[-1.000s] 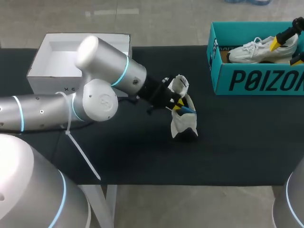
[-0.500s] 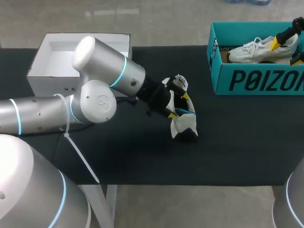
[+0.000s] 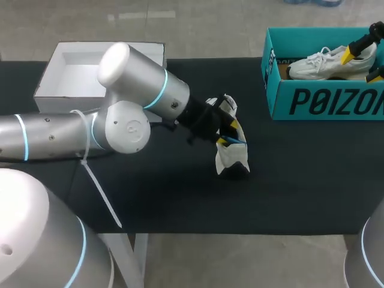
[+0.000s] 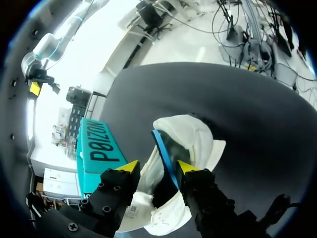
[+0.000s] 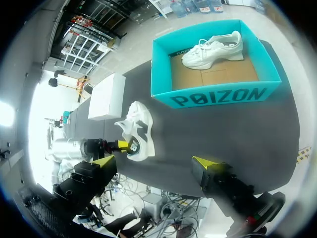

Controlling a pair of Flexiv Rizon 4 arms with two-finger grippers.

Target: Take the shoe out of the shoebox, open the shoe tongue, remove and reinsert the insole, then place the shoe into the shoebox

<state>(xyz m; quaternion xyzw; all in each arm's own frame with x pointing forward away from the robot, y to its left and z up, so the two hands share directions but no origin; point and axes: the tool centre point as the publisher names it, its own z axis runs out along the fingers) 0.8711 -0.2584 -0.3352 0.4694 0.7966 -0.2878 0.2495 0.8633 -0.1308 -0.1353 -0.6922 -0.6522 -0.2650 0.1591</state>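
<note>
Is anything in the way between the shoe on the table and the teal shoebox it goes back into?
Nothing visible: only bare black table lies between the shoe and the teal shoebox. Another white shoe already lies inside the box, along its far wall.

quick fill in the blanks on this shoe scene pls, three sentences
The shoe on the black table is ___ in colour.
A second shoe lies inside the ___ shoebox.
The insole edge showing in the table's shoe is ___.
Missing words: white; teal; blue.
</note>
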